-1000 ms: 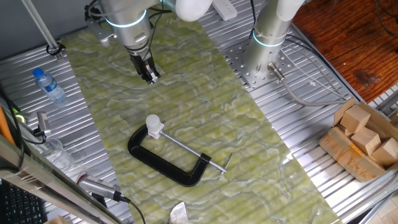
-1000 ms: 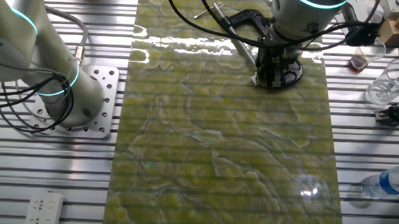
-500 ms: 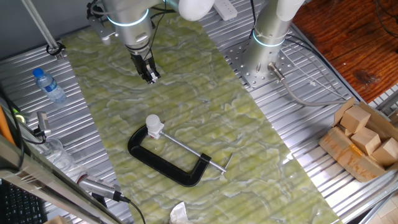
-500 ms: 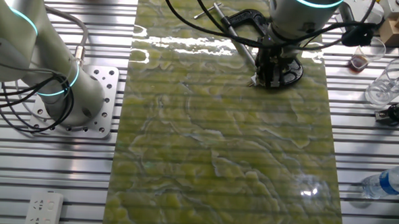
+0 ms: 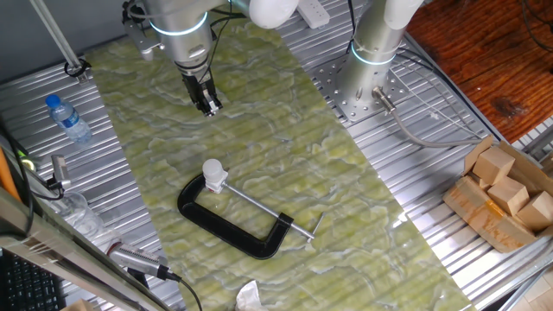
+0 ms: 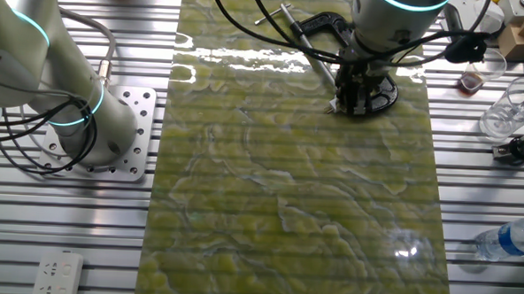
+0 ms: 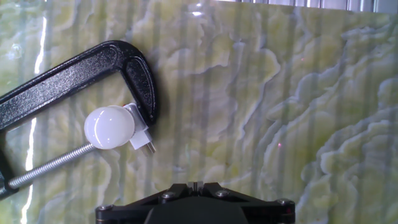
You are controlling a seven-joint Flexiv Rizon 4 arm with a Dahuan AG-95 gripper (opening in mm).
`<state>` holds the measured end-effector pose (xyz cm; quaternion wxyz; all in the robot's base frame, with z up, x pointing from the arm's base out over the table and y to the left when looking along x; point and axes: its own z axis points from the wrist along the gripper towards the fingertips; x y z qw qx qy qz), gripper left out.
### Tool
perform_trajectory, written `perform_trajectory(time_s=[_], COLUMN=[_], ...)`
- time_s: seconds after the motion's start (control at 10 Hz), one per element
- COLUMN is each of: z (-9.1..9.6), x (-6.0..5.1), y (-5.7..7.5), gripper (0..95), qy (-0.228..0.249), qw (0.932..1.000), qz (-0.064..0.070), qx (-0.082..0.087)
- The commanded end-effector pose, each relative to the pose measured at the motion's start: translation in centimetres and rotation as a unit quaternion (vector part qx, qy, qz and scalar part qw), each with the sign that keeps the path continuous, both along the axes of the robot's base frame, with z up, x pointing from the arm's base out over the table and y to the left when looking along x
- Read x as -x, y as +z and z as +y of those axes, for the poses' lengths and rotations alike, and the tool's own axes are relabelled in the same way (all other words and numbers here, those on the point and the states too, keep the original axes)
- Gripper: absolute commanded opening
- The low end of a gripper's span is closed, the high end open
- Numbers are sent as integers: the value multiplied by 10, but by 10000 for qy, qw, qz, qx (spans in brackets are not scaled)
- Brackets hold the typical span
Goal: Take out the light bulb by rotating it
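Note:
The light bulb (image 5: 212, 168) is a small frosted white ball in a white socket fitting (image 5: 219, 182). The fitting is clamped in a black C-clamp (image 5: 229, 220) lying on the green mat. The hand view shows the bulb (image 7: 109, 127) at the left, with the fitting (image 7: 140, 132) against the clamp's jaw (image 7: 81, 74). My gripper (image 5: 208, 105) hangs over the mat, well apart from the bulb. Its fingers are closed together and hold nothing (image 7: 196, 185). In the other fixed view my gripper (image 6: 356, 96) hides the bulb.
A water bottle (image 5: 67, 117) lies left of the mat. A box of wooden blocks (image 5: 505, 194) stands at the right. A crumpled white paper scrap (image 5: 249, 298) lies at the mat's near edge. The second arm's base (image 5: 371, 78) stands beside the mat.
My hand has shifted only very slightly. The bulb and the clamp have not moved.

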<state>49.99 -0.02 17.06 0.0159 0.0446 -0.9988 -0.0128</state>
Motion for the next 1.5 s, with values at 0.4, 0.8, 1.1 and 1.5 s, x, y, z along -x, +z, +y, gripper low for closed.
perform_trajectory(time_s=[0.4,0.8,1.1,1.5], z=[0,0,0,31], x=[0,0,0,-5], y=[0,0,0,5], gripper=[0,0,0,0], qy=[409,737,666,660], qw=[9990,9971,9976,9977], qz=[68,43,61,141], qx=[-140,-162,-161,-113])
